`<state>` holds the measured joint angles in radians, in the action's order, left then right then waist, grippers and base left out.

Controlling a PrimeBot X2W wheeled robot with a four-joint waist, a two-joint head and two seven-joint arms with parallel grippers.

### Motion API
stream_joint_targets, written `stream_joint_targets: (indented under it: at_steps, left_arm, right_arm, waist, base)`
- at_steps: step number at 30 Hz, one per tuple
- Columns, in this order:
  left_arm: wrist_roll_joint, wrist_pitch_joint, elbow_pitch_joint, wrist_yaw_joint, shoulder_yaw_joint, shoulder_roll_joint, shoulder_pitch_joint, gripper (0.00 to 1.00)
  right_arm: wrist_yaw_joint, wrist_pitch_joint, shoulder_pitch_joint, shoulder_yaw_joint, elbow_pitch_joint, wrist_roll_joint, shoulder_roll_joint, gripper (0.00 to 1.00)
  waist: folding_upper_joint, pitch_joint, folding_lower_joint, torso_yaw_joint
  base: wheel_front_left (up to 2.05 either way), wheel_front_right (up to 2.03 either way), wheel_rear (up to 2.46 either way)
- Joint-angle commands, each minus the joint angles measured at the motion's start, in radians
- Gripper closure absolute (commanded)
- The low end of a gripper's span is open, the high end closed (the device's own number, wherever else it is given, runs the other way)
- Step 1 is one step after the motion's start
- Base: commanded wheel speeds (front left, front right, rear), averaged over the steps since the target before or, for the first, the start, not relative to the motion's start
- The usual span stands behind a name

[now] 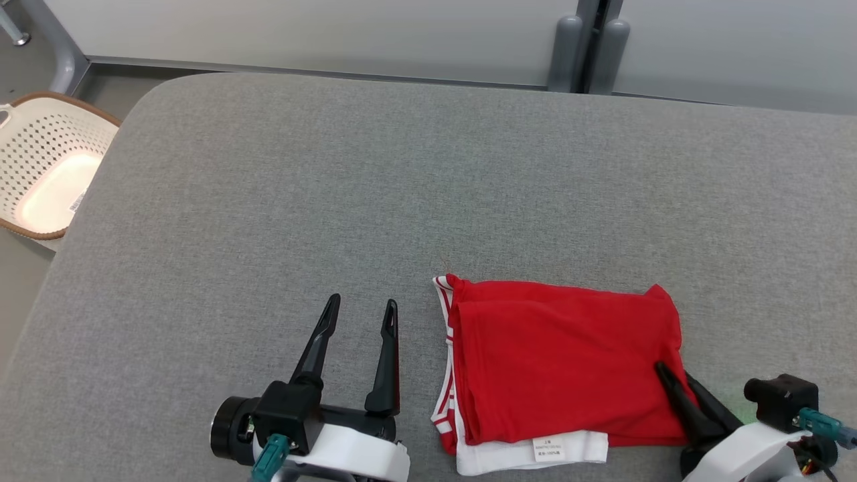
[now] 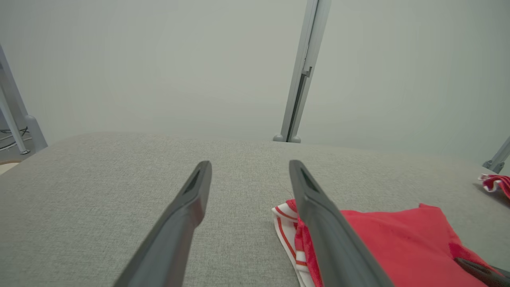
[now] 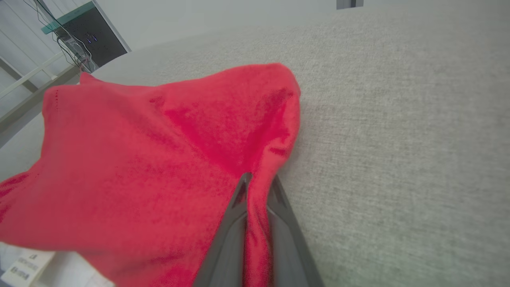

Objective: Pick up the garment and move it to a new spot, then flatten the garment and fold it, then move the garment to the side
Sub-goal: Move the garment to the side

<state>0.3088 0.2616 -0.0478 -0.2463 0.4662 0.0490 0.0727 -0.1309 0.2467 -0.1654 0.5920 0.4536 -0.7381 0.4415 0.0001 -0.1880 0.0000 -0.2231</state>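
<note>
The folding looks finished. The garment (image 1: 562, 361), red with white striped trim, lies as a compact, roughly rectangular stack on the grey counter (image 1: 428, 187), with a white layer and its small label (image 1: 549, 448) peeking out along the near edge. Picking up, relocating, flattening and folding therefore seem to be done. What is left, as I judge it, is the last step of carrying the folded stack off to the side, and that step appears to be just starting. The stack sits at the near right of the counter, close to the robot, and well apart from the perforated basket (image 1: 47, 167) beyond the counter's far left corner. The right gripper (image 1: 673, 373) is at the garment's right edge. In the right wrist view its two fingers (image 3: 235, 223) are drawn almost together with a ridge of red cloth pinched between them, so they are clenched on the fabric near that edge rather than merely resting on it. How many layers they have caught cannot be told. The left gripper (image 1: 362, 302) is just beside the garment's left, striped edge but not touching it. Its fingers are spread wide with nothing between them, and they point away from the robot over bare counter.
</note>
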Motion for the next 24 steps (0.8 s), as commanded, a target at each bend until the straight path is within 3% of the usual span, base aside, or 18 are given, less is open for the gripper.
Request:
stream_joint_targets:
  at_steps: [1,5,12,24]
  left_arm:
    - [-0.006,0.004,-0.002,0.000,-0.001,0.004,0.022,0.00]
    - [-0.014,0.004,-0.003,0.000,0.012,0.003,0.026,0.00]
    - [-0.022,0.004,-0.025,-0.002,0.074,0.004,0.089,0.00]
    - [-0.051,0.004,-0.053,-0.057,0.257,0.004,0.331,0.00]
  right_arm:
    - [0.001,0.010,-0.021,0.001,0.019,0.021,0.022,1.00]
    - [0.001,0.020,-0.072,-0.014,0.031,0.112,0.060,1.00]
    - [0.001,0.019,-0.119,-0.146,-0.088,0.284,0.168,1.00]
    - [0.001,0.019,-0.302,-0.168,-0.112,0.287,0.425,1.00]
  waist:
    - [-0.0001,0.002,0.0000,0.012]
    - [-0.0001,0.003,0.0000,0.050]
    - [-0.0001,-0.025,0.0000,0.142]
    - [-0.0001,-0.192,0.0000,0.318]
  base:
    - [0.00,0.00,0.00]
    - [0.00,0.00,0.00]
    - [0.00,0.00,0.00]
    - [0.00,0.00,0.00]
